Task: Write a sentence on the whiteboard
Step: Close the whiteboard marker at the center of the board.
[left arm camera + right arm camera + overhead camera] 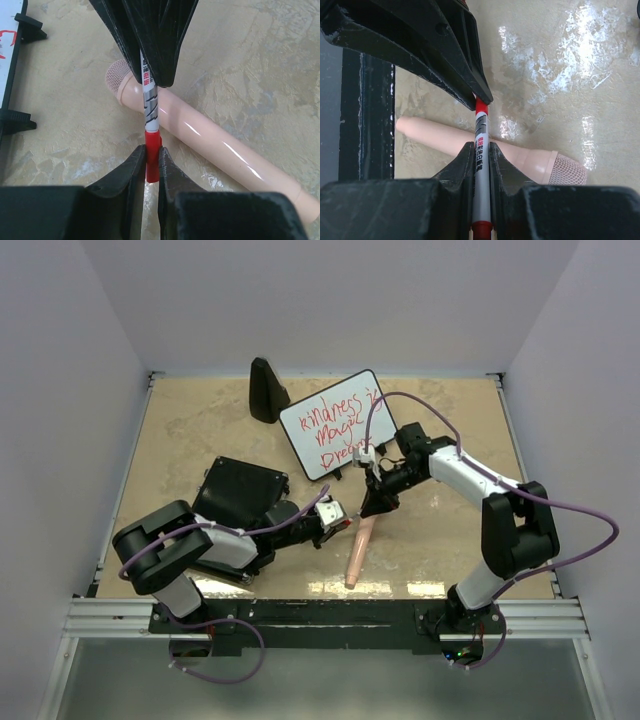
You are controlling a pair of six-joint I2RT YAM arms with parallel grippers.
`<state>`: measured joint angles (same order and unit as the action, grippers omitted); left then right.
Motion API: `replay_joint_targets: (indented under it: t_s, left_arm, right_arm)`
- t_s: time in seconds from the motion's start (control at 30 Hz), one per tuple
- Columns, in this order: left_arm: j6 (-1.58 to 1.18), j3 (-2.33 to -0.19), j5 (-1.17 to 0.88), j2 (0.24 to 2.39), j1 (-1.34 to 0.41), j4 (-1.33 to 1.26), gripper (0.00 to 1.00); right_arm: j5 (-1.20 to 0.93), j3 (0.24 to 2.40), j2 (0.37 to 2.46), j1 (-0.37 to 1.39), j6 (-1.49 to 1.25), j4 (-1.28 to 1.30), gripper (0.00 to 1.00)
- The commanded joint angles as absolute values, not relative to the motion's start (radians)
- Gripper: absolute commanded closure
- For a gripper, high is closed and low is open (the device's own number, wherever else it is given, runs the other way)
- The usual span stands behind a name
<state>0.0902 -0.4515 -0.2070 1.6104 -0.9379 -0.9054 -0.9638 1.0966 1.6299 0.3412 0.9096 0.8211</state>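
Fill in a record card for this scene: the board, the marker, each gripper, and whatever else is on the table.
board: whiteboard standing at the back of the table, red handwriting on it
marker: marker held between both grippers, crossing over the microphone
left gripper: left gripper shut on the marker's red cap
right gripper: right gripper shut on the marker's barrel
microphone: pink, lying flat on the table
other: black case at left; black wedge left of the whiteboard

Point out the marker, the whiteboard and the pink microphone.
marker [151, 102]: left wrist view, on its striped barrel.
whiteboard [333, 427]: top external view, on its written face.
pink microphone [215, 145]: left wrist view, on its smooth handle.
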Motion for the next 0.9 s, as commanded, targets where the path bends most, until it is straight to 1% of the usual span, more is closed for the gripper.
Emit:
replay_joint_targets:
  t_s: [0.0,0.3,0.4,0.53,0.63,0.87]
  left_arm:
    - [0.120,-0.466,-0.250,1.631,-0.942,-1.150,1.00]
    - [0.127,-0.485,-0.259,1.681,-0.940,-1.184,1.00]
    - [0.120,-0.462,-0.259,1.707,-0.940,-1.238,1.00]
    - [0.110,-0.425,-0.258,1.753,-0.942,-1.353,1.00]
    - [0.109,-0.410,-0.249,1.773,-0.943,-1.385,1.00]
    - [0.158,-0.416,-0.187,1.784,-0.966,-1.338,1.00]
  right_arm:
    - [-0.971,1.123,1.635,0.377,0.907,0.821,1.00]
    - [-0.801,1.111,1.574,0.442,0.776,0.701,1.00]
    - [-0.732,1.129,1.577,0.477,0.766,0.712,1.00]
    - [-0.690,1.152,1.603,0.506,0.744,0.719,1.00]
    - [-0.667,1.154,1.621,0.534,0.723,0.703,1.00]
    - [-0.623,1.154,1.644,0.578,0.687,0.681,1.00]
